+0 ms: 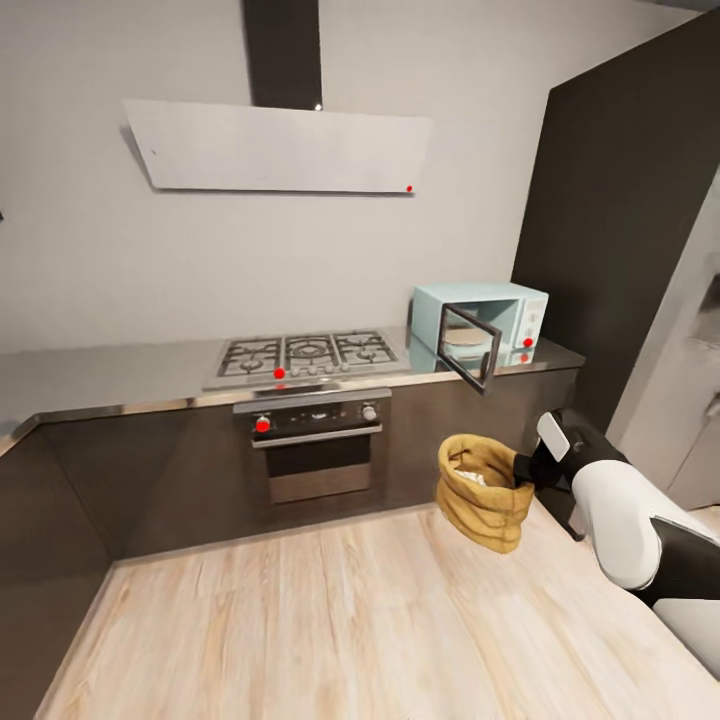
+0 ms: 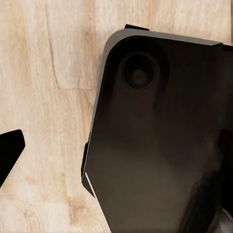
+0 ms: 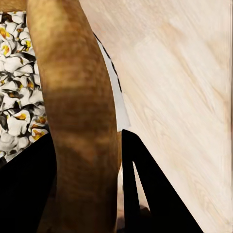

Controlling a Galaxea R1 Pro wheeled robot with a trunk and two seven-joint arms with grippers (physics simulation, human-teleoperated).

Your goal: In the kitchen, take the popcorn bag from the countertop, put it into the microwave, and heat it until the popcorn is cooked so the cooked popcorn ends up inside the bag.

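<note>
- Right gripper [image 1: 527,470] is closed on the rolled rim of the popcorn bag [image 1: 484,492]; one finger [image 3: 24,189] is inside, the other outside.
- Popcorn [image 3: 17,92] fills the bag, which hangs above the wood floor [image 1: 330,630].
- Microwave [image 1: 482,318] stands with its door open at the right end of the tabletop [image 1: 100,375].
- Left gripper: I cannot tell its state.

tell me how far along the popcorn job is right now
Done: the popcorn bag is off the countertop, and the microwave door hangs open. In hand: the right hand pinches the bag's rim and holds it above the floor; popcorn shows inside, already looking popped. Left, going by the task: set the bag in the microwave, shut the door and heat it.
</note>
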